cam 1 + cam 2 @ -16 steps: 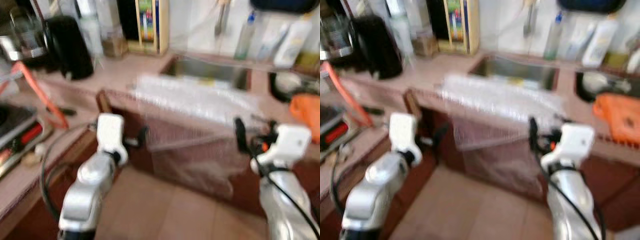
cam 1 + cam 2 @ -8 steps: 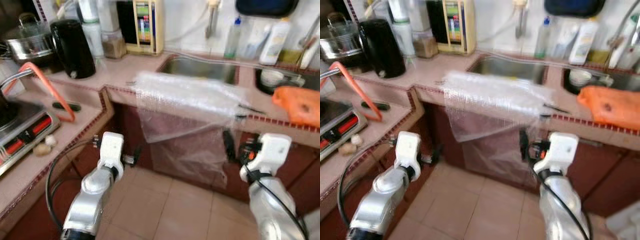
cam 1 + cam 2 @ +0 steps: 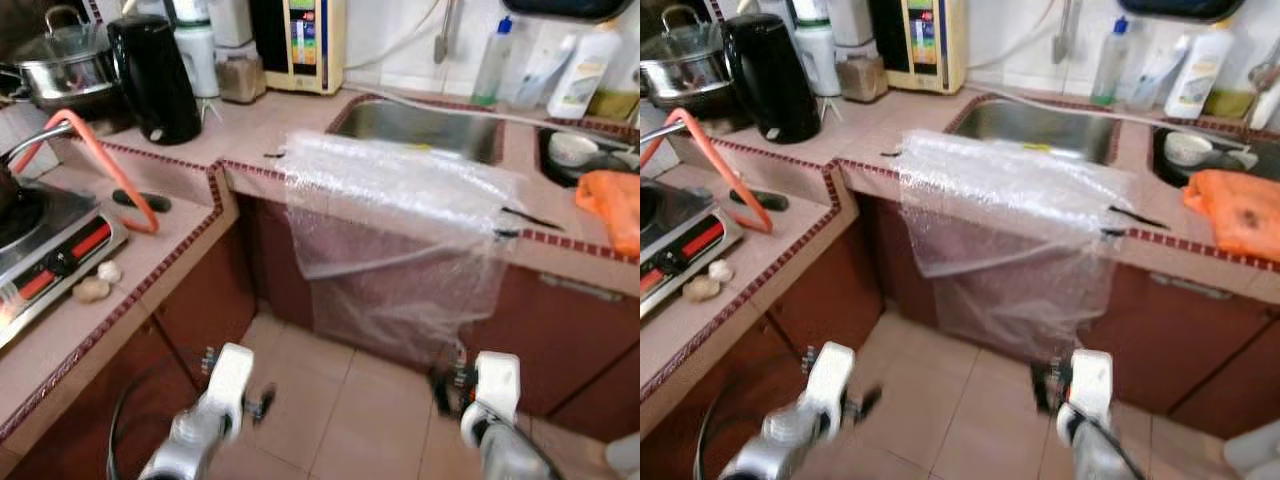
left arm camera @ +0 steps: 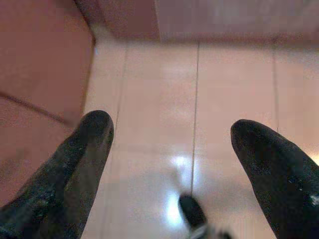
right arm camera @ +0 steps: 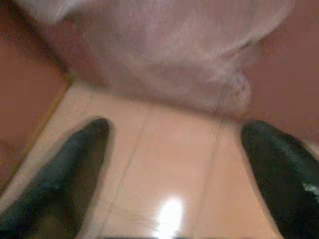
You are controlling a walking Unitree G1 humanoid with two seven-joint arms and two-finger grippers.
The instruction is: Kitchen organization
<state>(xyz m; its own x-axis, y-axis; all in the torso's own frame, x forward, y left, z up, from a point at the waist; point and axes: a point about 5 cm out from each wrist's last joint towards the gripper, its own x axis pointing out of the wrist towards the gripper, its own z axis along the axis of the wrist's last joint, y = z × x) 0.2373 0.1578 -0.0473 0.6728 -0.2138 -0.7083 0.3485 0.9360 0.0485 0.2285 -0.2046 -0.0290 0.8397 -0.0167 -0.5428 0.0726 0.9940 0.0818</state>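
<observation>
clear bubble wrap sheet (image 3: 400,215), draped over counter edge (image 3: 250,175), hanging down cabinet front

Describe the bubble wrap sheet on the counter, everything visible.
The bubble wrap sheet is clear, crinkled plastic with a bubbled texture. Its upper part lies on the pink tiled counter in front of the steel sink; the rest drapes over the counter edge and hangs in folds before the dark red cabinet, ending above the floor. The lower hanging part narrows toward the right. No gripper touches it.
</observation>
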